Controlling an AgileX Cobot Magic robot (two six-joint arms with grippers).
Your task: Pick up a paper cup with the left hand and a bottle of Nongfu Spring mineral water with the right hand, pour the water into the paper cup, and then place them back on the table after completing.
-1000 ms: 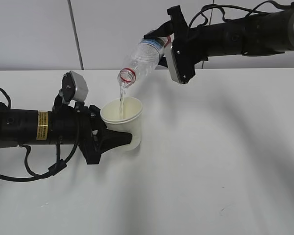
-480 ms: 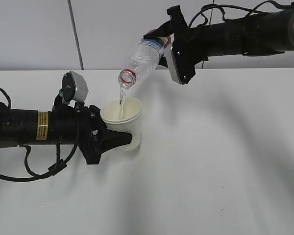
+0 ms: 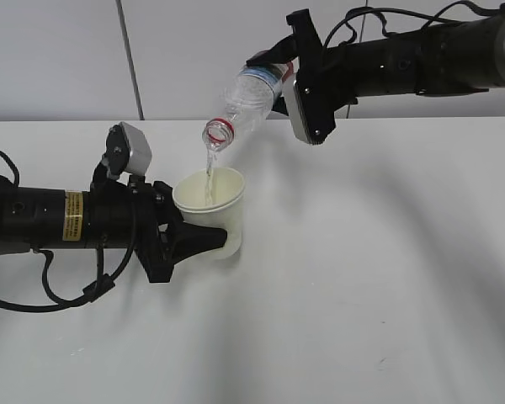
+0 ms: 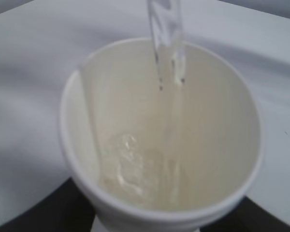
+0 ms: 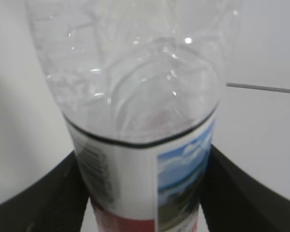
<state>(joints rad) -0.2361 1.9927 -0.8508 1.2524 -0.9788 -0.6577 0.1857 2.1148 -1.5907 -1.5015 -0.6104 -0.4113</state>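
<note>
Unmoved bottle (image 3: 246, 103) above paper cup (image 3: 211, 202)

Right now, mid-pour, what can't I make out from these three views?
- Water level in the cup: the left wrist view is blurred and the water is clear; the exterior view shows only the cup's side, mouth and upper inside wall.
- Cup base: the left tool covers it in the exterior view; the left wrist view's bottom edge cuts it off.
- Water left in the bottle: too small in the exterior view, too close in the right wrist view.
</note>
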